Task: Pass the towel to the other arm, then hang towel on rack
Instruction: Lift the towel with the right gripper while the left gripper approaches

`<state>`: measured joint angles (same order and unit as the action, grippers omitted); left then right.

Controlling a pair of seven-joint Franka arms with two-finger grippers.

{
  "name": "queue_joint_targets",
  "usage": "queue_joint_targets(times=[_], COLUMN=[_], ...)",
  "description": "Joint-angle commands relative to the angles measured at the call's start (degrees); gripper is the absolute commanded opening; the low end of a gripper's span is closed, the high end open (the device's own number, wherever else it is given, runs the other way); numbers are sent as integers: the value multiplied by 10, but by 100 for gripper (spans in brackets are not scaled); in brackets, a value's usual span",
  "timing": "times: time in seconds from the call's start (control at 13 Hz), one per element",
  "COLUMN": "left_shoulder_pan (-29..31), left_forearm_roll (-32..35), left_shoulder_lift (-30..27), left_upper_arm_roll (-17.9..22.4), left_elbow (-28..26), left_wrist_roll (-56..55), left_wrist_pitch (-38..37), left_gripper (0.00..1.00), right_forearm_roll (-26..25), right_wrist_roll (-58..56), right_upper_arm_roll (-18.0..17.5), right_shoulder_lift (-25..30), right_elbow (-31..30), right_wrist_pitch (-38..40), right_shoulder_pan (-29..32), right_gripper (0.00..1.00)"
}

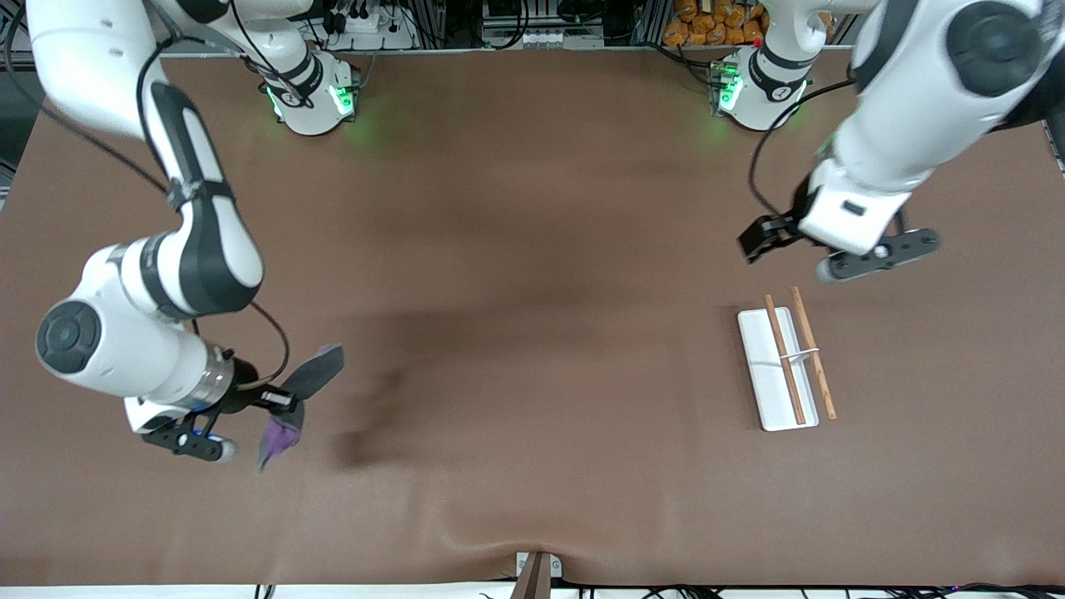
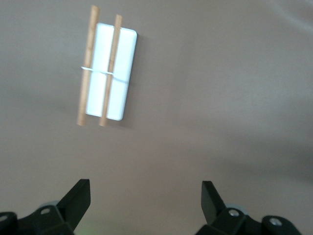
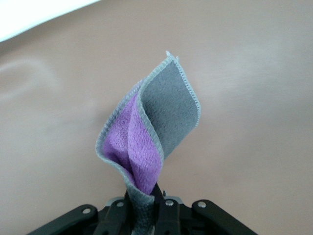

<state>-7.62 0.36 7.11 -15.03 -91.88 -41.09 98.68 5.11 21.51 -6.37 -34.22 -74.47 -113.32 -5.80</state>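
- Right tool (image 1: 279, 402) is up over the counter (image 1: 532, 291) at the right arm's end, clamped tight on the towel (image 1: 299, 395). The cloth is pinched partway along; the rest flares free, grey face outward, purple fold inside, pale stitched edge clear in the right wrist view (image 3: 151, 132).
- Towel is off the counter and touches nothing but the right tool.
- Middle of the counter is where the handover would likely go. Neither tool is over it.
- Rack (image 1: 786, 366) lies on the counter toward the left arm's end, white base with two brown rods and a small crosspiece. Nothing hangs on it.
- Left tool (image 1: 753, 245) hovers over the counter just beside the rack, fingers (image 2: 78, 198) spread wide, holding nothing. The left wrist view looks down on the rack (image 2: 108, 73).
- Progress, as judged: pickup done; pass not yet made, tools well apart. Left to do: bring the tools together, transfer the towel, drape it over the rods.
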Motion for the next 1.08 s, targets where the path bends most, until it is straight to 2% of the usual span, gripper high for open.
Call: queue_joint_targets(times=[0.0,0.31,0.54,0.77,1.0], left_shoulder_pan=[-23,-61,-76,-75,-71], left_forearm_roll=[1,-2,-11,-53,-66], left_shoulder_lift=[29,82,99,117,127], left_upper_arm_roll=[2,2,1,1,2], left_elbow=[13,35,35,36,39], left_wrist_roll=[-68,-214,-272,-316,-322], left_wrist_pitch=[26,67,89,92,103], left_gripper=[100,100,100,100,100], right_forearm_roll=[10,7,6,1,-2], right_wrist_roll=[6,8,3,0,-67], right_upper_arm_roll=[-10,-74,-78,-76,-75], right_shoulder_lift=[35,39,31,21,18], right_elbow=[-11,-7,-7,-7,-8], right_wrist_pitch=[3,-23,-76,-142,-153], right_shoulder_pan=[-49,-100,-173,-235,-275], right_gripper=[0,0,0,0,0])
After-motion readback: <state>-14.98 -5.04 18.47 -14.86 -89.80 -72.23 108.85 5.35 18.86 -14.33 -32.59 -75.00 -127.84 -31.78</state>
